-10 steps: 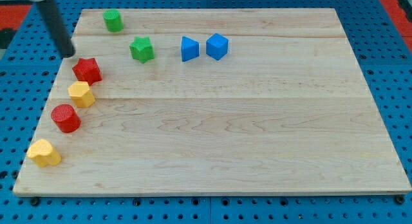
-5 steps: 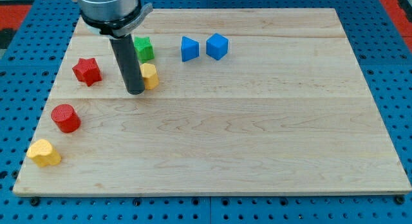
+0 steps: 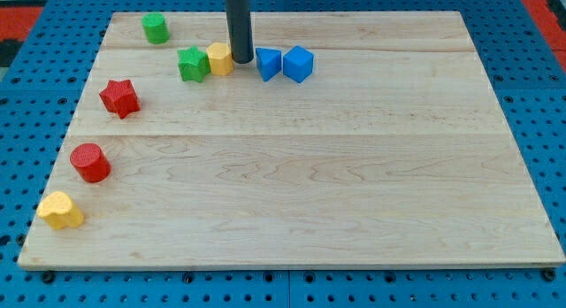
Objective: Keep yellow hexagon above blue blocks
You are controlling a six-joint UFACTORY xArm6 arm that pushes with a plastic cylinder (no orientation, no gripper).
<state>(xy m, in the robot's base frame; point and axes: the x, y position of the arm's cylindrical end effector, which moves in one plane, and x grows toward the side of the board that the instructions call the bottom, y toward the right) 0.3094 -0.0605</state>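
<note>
Camera view: my tip (image 3: 240,60), with no hand to grasp, stood between the yellow hexagon (image 3: 220,58) at 9 o'clock and blue triangular block (image 3: 268,64) at 3 o'clock.

Near the upper middle of the frame a tight row is formed: the green star (image 3: 193,64), the yellow hexagon (image 3: 220,57), my tip (image 3: 241,59), the blue triangular block (image 3: 268,64) and the blue cube (image 3: 299,64). These stand touching or just beside each other, so no passage is seen between them. Along the left edge the way is partly blocked by the green cylinder (image 3: 156,28), the red star (image 3: 119,97), the red cylinder (image 3: 90,162) and the yellow block (image 3: 60,210), with gaps between them. The wooden board (image 3: 354,166) is left open in the centre, the right and the bottom.
</note>
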